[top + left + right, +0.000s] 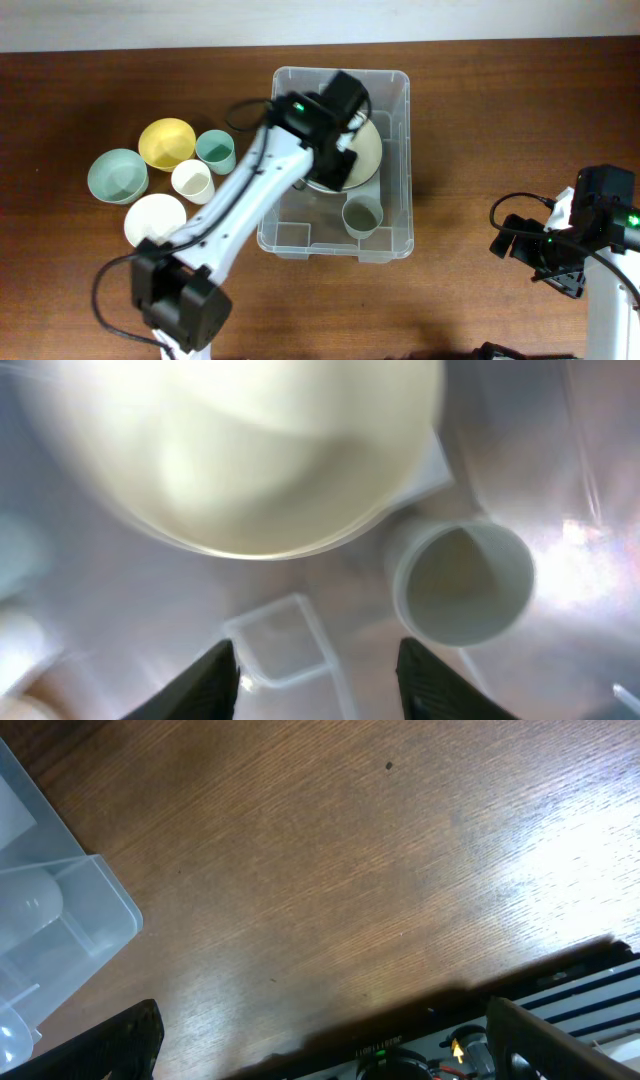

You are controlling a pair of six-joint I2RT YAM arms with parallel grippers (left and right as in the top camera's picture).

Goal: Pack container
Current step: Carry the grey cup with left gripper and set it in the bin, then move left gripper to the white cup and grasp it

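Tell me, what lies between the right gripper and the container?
Only bare wooden table lies between the right gripper and the container; the overhead view shows this stretch.

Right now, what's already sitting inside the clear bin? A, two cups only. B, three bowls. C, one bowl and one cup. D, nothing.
C: the overhead view shows one pale bowl and one grey-green cup inside the container.

Clear container (pixel 291 238), yellow bowl (pixel 166 143), brown table (pixel 500 120).
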